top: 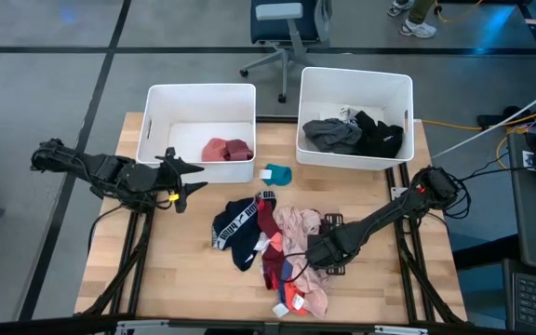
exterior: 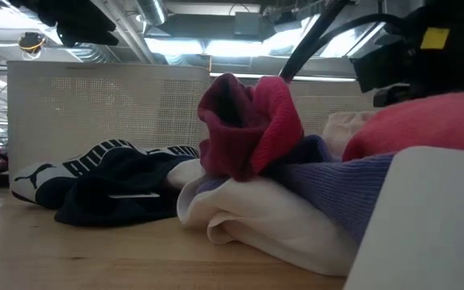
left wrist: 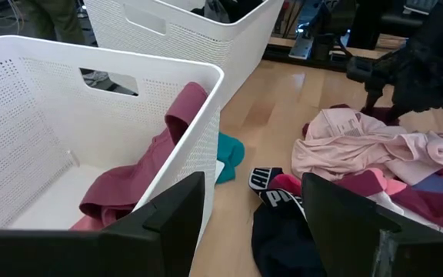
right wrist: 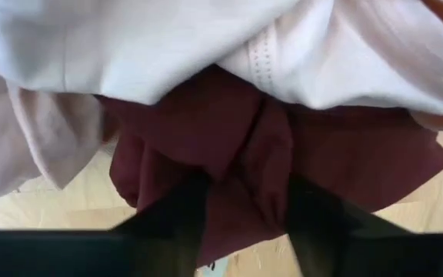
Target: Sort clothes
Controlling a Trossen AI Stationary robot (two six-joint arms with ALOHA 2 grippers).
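A pile of clothes [top: 273, 251] lies on the wooden table: a black garment with white lettering [top: 234, 223], a pale pink one [top: 298, 223], and maroon, red and blue ones. A teal garment [top: 277, 173] lies apart, by the left bin. My right gripper [top: 316, 253] is down in the pile's right side, open, its fingers on either side of a raised fold of a maroon garment [right wrist: 206, 138] under the pink one [right wrist: 206, 46]. My left gripper [top: 186, 183] is open and empty at the left bin's near right corner. My right gripper reaches down into the pile, slanting in from the table's right. Its open fingers [right wrist: 187, 211] rest against the maroon garment, one on each side of a raised fold [right wrist: 256, 169]. The garment lies on the table, partly under the pink one. No pinch shows.
Two white bins stand at the table's far edge. The left bin [top: 156, 121] holds a maroon-red garment [top: 228, 149]. The right bin [top: 356, 74] holds grey [top: 333, 133] and black [top: 380, 138] garments. An office chair and a person's feet show beyond the table.
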